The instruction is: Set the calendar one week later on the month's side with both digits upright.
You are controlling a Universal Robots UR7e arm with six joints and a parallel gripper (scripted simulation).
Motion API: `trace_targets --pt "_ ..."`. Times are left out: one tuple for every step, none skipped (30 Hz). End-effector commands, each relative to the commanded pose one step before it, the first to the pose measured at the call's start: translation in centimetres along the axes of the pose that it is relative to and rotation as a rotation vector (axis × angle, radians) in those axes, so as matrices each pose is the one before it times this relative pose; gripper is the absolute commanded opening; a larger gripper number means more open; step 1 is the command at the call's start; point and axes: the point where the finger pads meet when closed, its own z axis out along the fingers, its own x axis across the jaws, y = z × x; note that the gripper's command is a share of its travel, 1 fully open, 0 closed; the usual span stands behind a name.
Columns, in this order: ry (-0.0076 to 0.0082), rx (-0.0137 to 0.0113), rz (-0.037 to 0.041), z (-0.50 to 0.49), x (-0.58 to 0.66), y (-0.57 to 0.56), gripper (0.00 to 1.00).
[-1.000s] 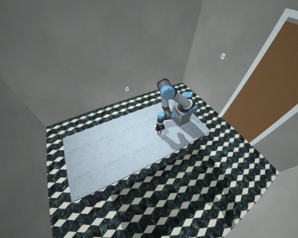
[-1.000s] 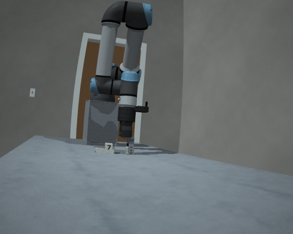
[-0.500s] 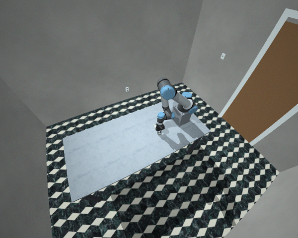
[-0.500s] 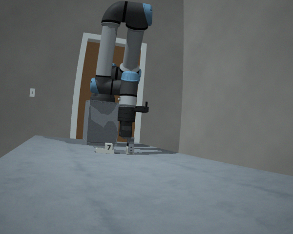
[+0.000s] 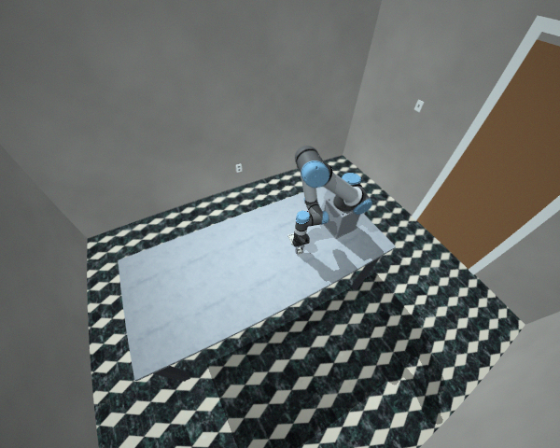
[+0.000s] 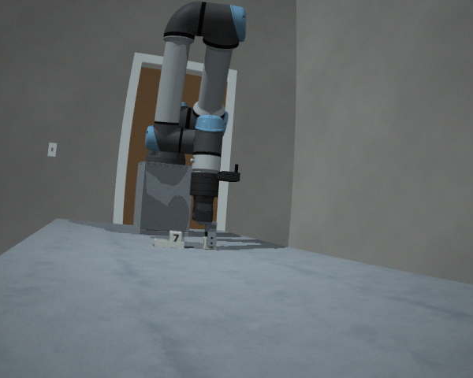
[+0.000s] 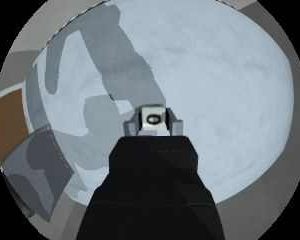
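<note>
Calendar: in the top view it is showing only as pale specks under the arm at the far end of the desk (image 5: 198, 289), too small to read. The gripper (image 5: 299, 249) is pointing straight down there.

In the exterior view the tray (image 6: 163, 244) is lying flat on the desk, and one cube (image 6: 175, 237) is standing in it, showing an upright 7. The second cube (image 6: 207, 245) is standing outside the tray, just beside it on the desk, with the jaws reaching down around it.

In the wrist view that cube is sitting between the fingers, its top face carrying a dark oval mark, perhaps a 0. The jaws are standing closed on it, with their pads against both its sides.

As I judge it, the task is partway through. One cube is seated, while the other is still needing the right digit turned to the month's side and a place in the tray. The month's name is not showing.
</note>
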Motion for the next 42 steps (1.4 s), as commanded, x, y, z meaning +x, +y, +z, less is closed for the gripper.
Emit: trace_targets --pt "0.00116 -0.00004 -0.00002 -0.0307 0.038 0.0 0.78" --pt "0.0 0.0 0.0 0.0 0.0 0.0 0.78" --pt "0.0 0.0 0.0 0.0 0.0 0.0 0.78" --pt "0.0 0.0 0.0 0.0 0.0 0.0 0.78" --pt "0.0 0.0 0.0 0.0 0.0 0.0 0.78" --pt "0.0 0.0 0.0 0.0 0.0 0.0 0.84" --pt "0.0 0.0 0.0 0.0 0.0 0.0 0.84" --pt "0.0 0.0 0.0 0.0 0.0 0.0 0.84" --pt "0.0 0.0 0.0 0.0 0.0 0.0 0.9" --pt "0.0 0.0 0.0 0.0 0.0 0.0 0.9" --pt "0.0 0.0 0.0 0.0 0.0 0.0 0.9" --pt "0.0 0.0 0.0 0.0 0.0 0.0 0.9" --pt "0.0 0.0 0.0 0.0 0.0 0.0 0.9" --pt "0.0 0.0 0.0 0.0 0.0 0.0 0.9" --pt "0.0 0.0 0.0 0.0 0.0 0.0 0.9" --pt "0.0 0.0 0.0 0.0 0.0 0.0 0.9" --pt "0.0 0.0 0.0 0.0 0.0 0.0 0.9" --pt "0.0 0.0 0.0 -0.0009 0.0 0.0 0.9" --pt "0.0 0.0 0.0 -0.0061 0.0 0.0 0.9" --pt "0.0 0.0 0.0 0.0 0.0 0.0 0.9" --pt "0.0 0.0 0.0 0.0 0.0 0.0 0.9" --pt "0.0 0.0 0.0 -0.0159 0.0 0.0 0.9" --pt "0.0 0.0 0.0 -0.0296 0.0 0.0 0.9" --pt "0.0 0.0 0.0 -0.0465 0.0 0.0 0.9" --pt "0.0 0.0 0.0 -0.0662 0.0 0.0 0.9" --pt "0.0 0.0 0.0 -0.0879 0.0 0.0 0.9" --pt "0.0 0.0 0.0 -0.1112 0.0 0.0 0.9" --pt "0.0 0.0 0.0 -0.1354 -0.001 0.0 0.9" --pt "0.0 0.0 0.0 -0.1594 0.001 0.0 0.9" --pt "0.0 0.0 0.0 -0.184 0.0 0.0 0.9" --pt "0.0 0.0 0.0 -0.2081 -0.001 0.0 0.9" --pt "0.0 0.0 0.0 -0.2308 0.001 0.0 0.9" --pt "0.0 0.0 0.0 -0.2529 -0.001 0.0 0.9" --pt "0.0 0.0 0.0 -0.2727 0.001 0.0 0.9" --pt "0.0 0.0 0.0 -0.2914 0.0 0.0 0.9" --pt "0.0 0.0 0.0 -0.3077 0.0 0.0 0.9" --pt "0.0 0.0 0.0 0.0 0.0 0.0 0.9" --pt "0.0 0.0 0.0 0.0 0.0 0.0 0.9" --pt "0.0 0.0 0.0 -0.3217 0.001 0.0 0.9" --pt "0.0 0.0 0.0 -0.3338 -0.001 0.0 0.9" --pt "0.0 0.0 0.0 -0.343 0.0 0.0 0.9" --pt "0.0 0.0 0.0 -0.3499 0.001 0.0 0.9"
